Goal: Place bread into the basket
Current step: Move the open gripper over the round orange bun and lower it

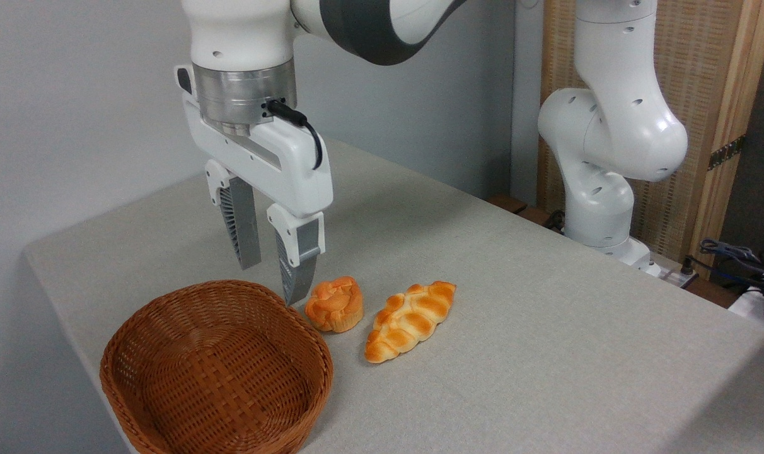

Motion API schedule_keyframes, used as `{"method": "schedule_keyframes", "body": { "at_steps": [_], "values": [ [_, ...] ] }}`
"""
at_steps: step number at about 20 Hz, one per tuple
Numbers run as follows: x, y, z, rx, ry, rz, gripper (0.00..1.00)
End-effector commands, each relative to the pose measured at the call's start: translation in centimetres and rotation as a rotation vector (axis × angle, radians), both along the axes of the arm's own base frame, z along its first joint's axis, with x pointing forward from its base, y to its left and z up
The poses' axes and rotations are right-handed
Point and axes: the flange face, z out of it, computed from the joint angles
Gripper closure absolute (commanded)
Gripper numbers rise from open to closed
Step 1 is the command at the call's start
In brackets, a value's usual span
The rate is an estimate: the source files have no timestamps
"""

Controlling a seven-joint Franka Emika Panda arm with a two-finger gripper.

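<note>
The bread (335, 304), a small round orange-golden bun with ridged sides, sits on the grey table just right of the basket (167, 328). That brown wicker basket stands empty at the table's front left. My gripper (270, 280) hangs open above the basket's far rim, slightly left of and behind the bun. Nothing is between its fingers. The right fingertip (297, 291) hangs well above the bun's height.
A longer braided golden loaf (408, 320) lies on the table just right of the bun. The arm's white base (599, 189) stands at the table's far right edge, with cables (735, 255) beyond. The table's left edge runs just left of the basket.
</note>
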Motion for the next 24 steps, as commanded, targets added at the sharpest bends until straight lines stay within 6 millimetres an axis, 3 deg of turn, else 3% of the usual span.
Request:
{"method": "schedule_keyframes", "body": {
  "at_steps": [1, 24],
  "values": [
    [-0.38, 0.14, 2.23, -0.015, -0.029, -0.006, 0.00],
    [-1.31, 0.73, 2.28, -0.016, 0.022, -0.005, 0.00]
  ]
}}
